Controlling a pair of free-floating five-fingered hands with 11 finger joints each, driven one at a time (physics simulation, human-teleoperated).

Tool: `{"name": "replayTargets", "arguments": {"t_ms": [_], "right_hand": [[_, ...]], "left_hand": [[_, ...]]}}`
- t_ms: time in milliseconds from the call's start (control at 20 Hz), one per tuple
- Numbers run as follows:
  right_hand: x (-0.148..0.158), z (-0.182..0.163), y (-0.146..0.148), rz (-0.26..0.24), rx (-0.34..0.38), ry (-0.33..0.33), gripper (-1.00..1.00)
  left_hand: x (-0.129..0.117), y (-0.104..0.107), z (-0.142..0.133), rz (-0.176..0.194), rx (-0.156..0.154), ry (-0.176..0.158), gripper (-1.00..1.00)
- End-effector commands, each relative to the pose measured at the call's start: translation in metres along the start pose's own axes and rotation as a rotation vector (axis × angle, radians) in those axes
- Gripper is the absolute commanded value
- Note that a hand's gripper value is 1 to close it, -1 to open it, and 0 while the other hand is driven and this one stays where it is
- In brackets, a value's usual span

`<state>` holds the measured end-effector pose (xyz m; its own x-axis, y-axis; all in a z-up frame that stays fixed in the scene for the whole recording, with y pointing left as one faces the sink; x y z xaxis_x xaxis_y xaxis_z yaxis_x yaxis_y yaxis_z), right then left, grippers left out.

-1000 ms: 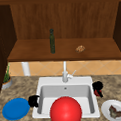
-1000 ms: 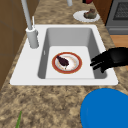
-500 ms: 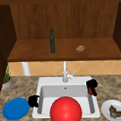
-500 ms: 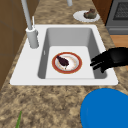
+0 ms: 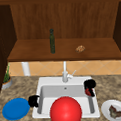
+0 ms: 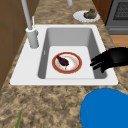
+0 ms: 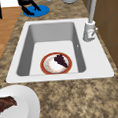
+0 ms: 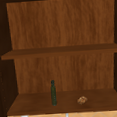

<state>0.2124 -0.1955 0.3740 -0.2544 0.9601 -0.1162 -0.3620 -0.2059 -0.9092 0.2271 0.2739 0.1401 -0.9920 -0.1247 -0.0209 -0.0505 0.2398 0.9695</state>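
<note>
Left side view has my left hand (image 6: 110, 59) with loosely spread fingers over the sink's (image 6: 105, 79) rim near the red-rimmed plate (image 6: 67, 62) on its floor; I judge a hasty reach could tip it

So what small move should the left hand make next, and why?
Probably ease the left hand down into the sink toward the red-rimmed plate. Its relaxed fingers hang over the sink's near rim, apart from the plate, holding nothing.

Speckled stone-like counter (image 6: 50, 105), smooth white sink (image 6: 72, 32), wood-grain shelf (image 8: 62, 103).
</note>
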Motion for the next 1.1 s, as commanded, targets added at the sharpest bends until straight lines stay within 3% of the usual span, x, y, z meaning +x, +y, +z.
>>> {"name": "replayTargets", "arguments": {"t_ms": [0,450,1050], "right_hand": [[0.007,0.016,-0.02,-0.039,-0.013,-0.026,1.0],[0.024,0.047,-0.075,-0.036,-0.008,-0.036,1.0],[0.039,0.087,-0.147,-0.077,-0.031,-0.039,1.0]], "left_hand": [[0.0,0.0,0.0,0.0,0.0,0.0,0.0],[0.0,0.0,0.0,0.0,0.0,0.0,0.0],[0.0,0.0,0.0,0.0,0.0,0.0,0.0]]}}
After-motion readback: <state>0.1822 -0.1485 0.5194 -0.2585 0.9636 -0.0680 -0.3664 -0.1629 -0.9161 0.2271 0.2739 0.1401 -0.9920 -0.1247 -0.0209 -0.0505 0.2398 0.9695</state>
